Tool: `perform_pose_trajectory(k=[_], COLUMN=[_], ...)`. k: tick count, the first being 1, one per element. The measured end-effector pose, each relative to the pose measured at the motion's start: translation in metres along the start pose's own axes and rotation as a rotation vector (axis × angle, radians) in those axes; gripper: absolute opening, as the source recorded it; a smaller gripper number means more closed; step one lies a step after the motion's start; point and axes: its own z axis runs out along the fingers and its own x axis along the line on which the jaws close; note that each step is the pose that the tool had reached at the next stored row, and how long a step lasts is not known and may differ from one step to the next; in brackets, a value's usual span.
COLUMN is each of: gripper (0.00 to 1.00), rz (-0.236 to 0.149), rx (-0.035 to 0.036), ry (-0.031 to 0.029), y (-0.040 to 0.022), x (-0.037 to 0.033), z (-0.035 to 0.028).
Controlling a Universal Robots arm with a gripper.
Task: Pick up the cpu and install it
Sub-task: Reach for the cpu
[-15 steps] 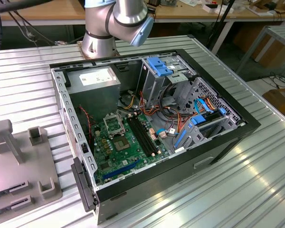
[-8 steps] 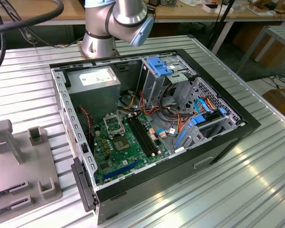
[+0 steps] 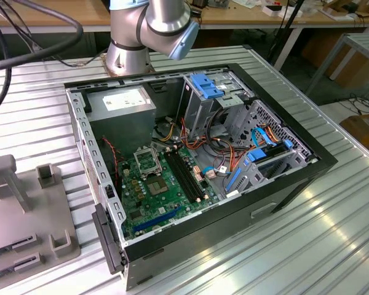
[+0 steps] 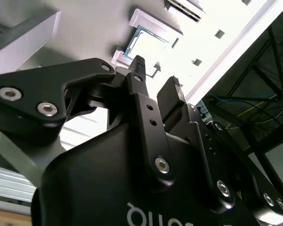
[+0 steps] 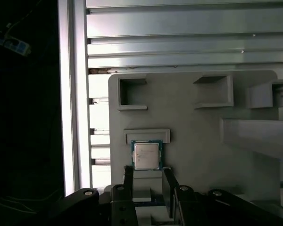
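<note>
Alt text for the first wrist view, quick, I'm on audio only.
The cpu lies flat on a grey fixture plate, with the open gripper lined up with it and holding nothing. The plate has several raised pockets and sits on a ribbed metal table.

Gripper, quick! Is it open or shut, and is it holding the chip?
Gripper: open, holding nothing. The cpu lies on the grey tray, just ahead of the fingertips.
</note>
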Motion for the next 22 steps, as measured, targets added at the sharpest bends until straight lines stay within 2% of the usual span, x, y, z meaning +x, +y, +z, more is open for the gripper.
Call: perform_pose_trajectory(k=[15, 22], gripper=[0.38, 0.38], rz=[-0.001, -0.001], rx=[0.0, 0.0], ry=[-0.0001, 0.0], y=[-0.0008, -0.0009], x=[-0.0001, -0.0001], z=[0.031, 0.0325])
